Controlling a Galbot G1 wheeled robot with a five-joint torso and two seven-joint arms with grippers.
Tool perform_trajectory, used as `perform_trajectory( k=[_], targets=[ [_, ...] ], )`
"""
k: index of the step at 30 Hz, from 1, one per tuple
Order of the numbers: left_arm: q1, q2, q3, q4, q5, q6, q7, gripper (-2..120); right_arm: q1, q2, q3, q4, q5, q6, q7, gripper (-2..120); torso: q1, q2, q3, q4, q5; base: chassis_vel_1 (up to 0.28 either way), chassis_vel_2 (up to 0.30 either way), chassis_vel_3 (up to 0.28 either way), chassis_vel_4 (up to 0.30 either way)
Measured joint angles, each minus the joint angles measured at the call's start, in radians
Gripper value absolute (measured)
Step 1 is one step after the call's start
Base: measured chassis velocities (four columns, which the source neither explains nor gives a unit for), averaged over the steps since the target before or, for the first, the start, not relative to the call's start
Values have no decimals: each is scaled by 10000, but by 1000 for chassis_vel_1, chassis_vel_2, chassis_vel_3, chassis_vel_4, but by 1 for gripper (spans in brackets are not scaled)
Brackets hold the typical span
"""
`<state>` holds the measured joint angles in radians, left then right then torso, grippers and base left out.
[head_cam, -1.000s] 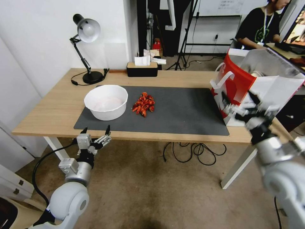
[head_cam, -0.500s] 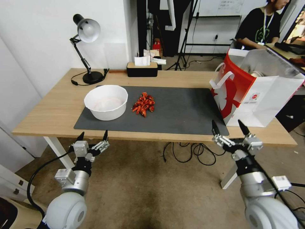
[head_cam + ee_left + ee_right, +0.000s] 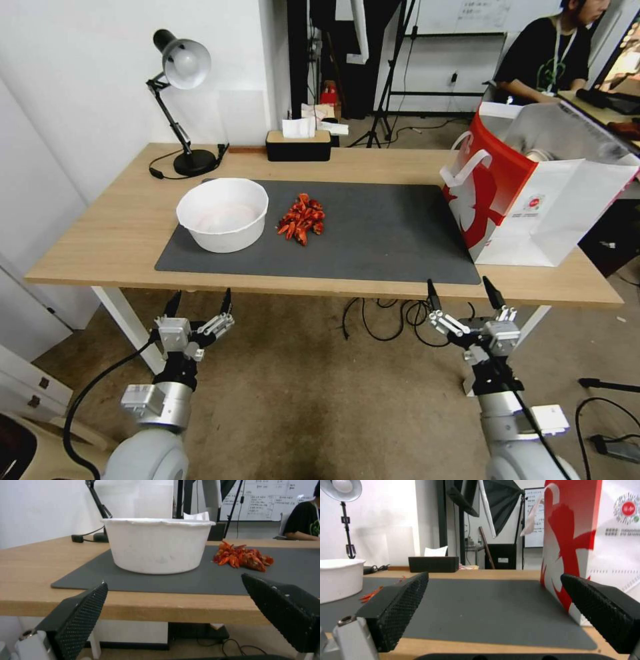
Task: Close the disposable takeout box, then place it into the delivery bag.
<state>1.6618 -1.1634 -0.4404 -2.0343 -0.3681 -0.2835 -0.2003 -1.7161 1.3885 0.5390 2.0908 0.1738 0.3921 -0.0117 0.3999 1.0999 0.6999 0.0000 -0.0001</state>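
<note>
- One desk lamp (image 3: 181, 65) stands at the table's (image 3: 113, 227) far left corner, its black base on the wood.
- One left end effector (image 3: 199, 303) hovers in front of the near edge of the table, towards the left end, fingers spread wide with nothing between them.
- One round white bowl (image 3: 223, 213) sits on the left part of the single dark mat (image 3: 380, 233); from the left wrist it stands just past the near edge.
- One heap of red crayfish (image 3: 302, 218) lies on the mat just beside the bowl, apart from it.
- One black tissue box (image 3: 298, 144) rests at the far edge, about midway along.
- One right end effector (image 3: 461, 295) hovers in front of the near edge towards the right end, fingers likewise spread wide and empty.
- One delivery bag (image 3: 527, 187) stands upright at the table's right end, touching the mat's right edge, its mouth open to silver lining, with two white loop handles (image 3: 467, 170) on the red side.
- Something pale shows inside the bag, but I cannot tell whether it is the takeout box.
</note>
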Motion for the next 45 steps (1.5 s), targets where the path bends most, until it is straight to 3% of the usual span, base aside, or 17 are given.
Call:
perform_trajectory(
  k=[13,45],
  targets=[
    [-110,-113,327,265,196,-398,13,100,147,740,-239,-1150,-299,976,-333,100,0,0,0,-1,1,0,0,0,0],
    [-104,-108,374,323,291,-797,23,100,83,772,-356,-860,-380,899,-310,100,3,0,0,0,1,0,0,0,0]
  ],
)
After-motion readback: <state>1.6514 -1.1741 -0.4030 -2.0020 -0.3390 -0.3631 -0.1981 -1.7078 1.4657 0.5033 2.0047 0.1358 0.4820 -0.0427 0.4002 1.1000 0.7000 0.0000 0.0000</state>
